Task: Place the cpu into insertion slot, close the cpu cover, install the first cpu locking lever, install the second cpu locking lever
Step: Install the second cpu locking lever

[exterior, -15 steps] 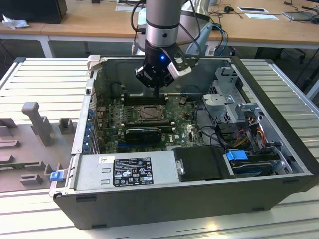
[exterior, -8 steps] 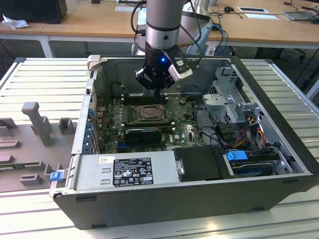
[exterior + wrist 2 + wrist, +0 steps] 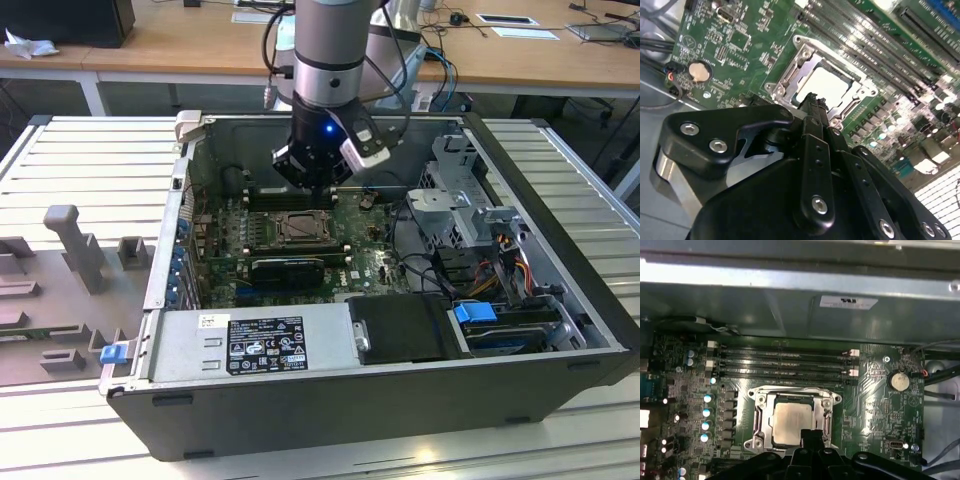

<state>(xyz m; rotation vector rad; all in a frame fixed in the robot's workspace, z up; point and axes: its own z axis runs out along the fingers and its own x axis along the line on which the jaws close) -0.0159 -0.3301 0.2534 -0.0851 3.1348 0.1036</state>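
- An open desktop computer case lies on its side on a ribbed metal worktop, its green motherboard facing up.
- In the exterior view, the robot arm reaches down into the case, and its black hand hovers just above the board, close to the insertion slot.
- In both wrist views, the cpu, a flat square chip with a silvery-grey top, lies seated inside the insertion slot's metal surround.
- The cpu cover, a thin silvery frame with a square cut-out, appears to lie down around the chip; whether it is latched cannot be told.
- In the second wrist view, the hand's fingers are drawn narrow, close together with nothing between them, their tips just over the near edge of the slot beside the cpu.
- Long black memory slots run along one side of the slot, and a round coin battery sits apart from it on the board.
- A grey power supply sits along the case's near side in the exterior view.
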